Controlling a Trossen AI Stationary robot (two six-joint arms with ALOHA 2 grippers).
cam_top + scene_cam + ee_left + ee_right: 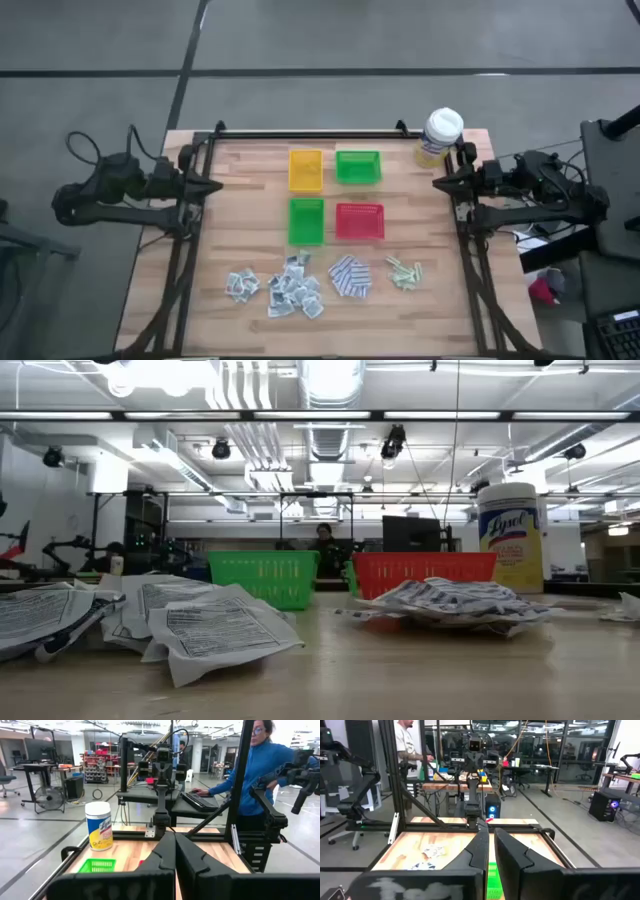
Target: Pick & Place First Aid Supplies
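The first aid supplies lie in loose heaps along the near part of the table. From left to right they are white-grey sachets [242, 286] [295, 288] [200, 622], blue-and-white pads [349, 277] [450, 600] and pale green strips [404, 272]. My left gripper [215, 187] [175, 836] hovers shut at the table's left edge, level and pointing right. My right gripper [440, 183] [490, 831] hovers at the right edge pointing left, its fingers together with nothing between them. Both are far from the supplies.
Four small trays stand mid-table: yellow [306, 170] and green [358, 166] at the back, green [306, 220] and red [359, 221] in front. A yellow canister with a white lid [440, 135] stands at the far right corner. A black frame rail [310, 135] runs along the far edge. People stand beyond the table.
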